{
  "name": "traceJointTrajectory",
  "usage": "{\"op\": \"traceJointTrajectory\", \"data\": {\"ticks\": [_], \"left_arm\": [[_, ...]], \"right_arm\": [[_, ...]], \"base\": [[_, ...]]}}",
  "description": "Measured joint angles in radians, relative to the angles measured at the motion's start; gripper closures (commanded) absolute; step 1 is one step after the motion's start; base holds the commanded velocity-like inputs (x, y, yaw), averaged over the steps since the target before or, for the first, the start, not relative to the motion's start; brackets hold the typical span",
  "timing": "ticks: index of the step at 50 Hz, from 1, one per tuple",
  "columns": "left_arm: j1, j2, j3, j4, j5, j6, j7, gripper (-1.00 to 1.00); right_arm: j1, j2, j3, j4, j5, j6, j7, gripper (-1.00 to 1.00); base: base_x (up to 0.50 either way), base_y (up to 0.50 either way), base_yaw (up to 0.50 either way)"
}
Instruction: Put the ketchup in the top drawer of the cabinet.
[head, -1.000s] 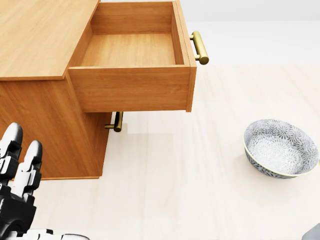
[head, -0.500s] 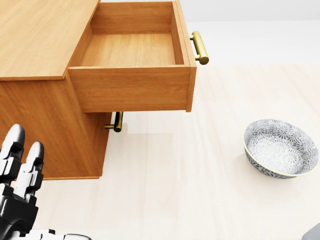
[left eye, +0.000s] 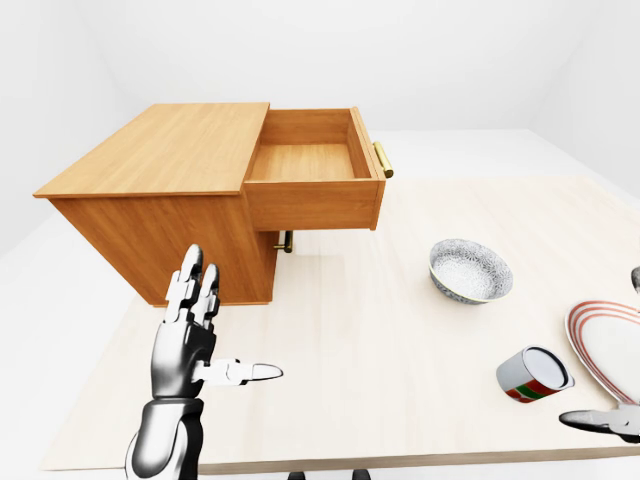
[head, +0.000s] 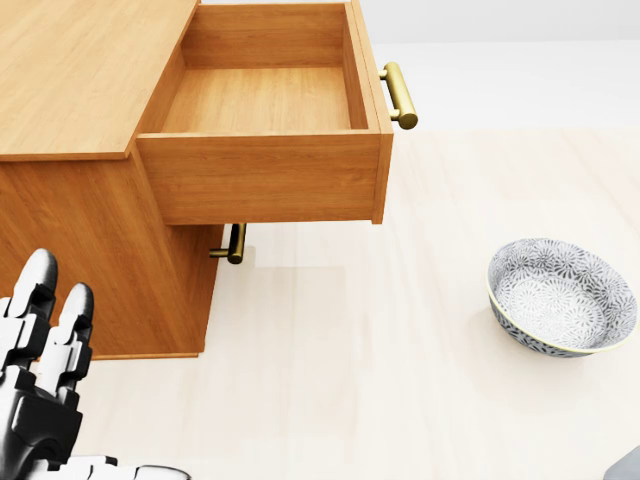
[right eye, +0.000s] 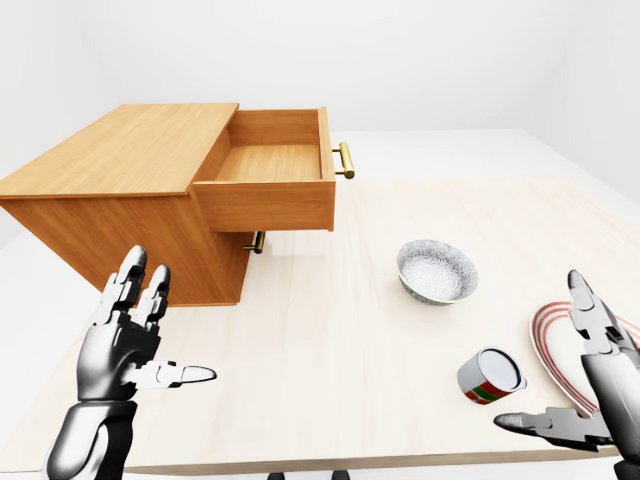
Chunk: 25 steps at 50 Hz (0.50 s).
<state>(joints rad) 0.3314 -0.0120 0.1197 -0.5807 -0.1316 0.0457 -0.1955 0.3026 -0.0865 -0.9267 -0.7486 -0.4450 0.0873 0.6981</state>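
Your left hand (left eye: 190, 335) is raised at the left-eye view's lower left, fingers spread, holding nothing. Above it, the cabinet (left eye: 160, 200) has its top drawer (left eye: 310, 180) pulled out. Right of that sits a patterned bowl (left eye: 470, 270). The ketchup (right eye: 490, 377) lies tipped beside a striped plate (right eye: 555, 345). Your right hand (right eye: 590, 385) is open near it.

Simulated room — bare white walls (left eye: 450, 50), tabletop (left eye: 370, 330)
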Motion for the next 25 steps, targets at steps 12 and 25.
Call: {"op": "traceJointTrajectory", "data": {"ticks": [12, 25], "left_arm": [[-0.003, 0.001, -0.004, 0.005, 0.004, -0.002, 0.005, -1.00], [-0.011, 0.003, -0.008, 0.024, 0.009, -0.009, 0.010, -1.00]], "right_arm": [[-0.002, -0.042, 0.021, 0.157, -0.041, 0.000, 0.000, -1.00], [-0.031, -0.122, 0.050, 0.330, -0.032, 0.000, 0.000, -1.00]], "base": [[0.00, 0.00, 0.00], [0.00, 0.00, 0.00]]}}
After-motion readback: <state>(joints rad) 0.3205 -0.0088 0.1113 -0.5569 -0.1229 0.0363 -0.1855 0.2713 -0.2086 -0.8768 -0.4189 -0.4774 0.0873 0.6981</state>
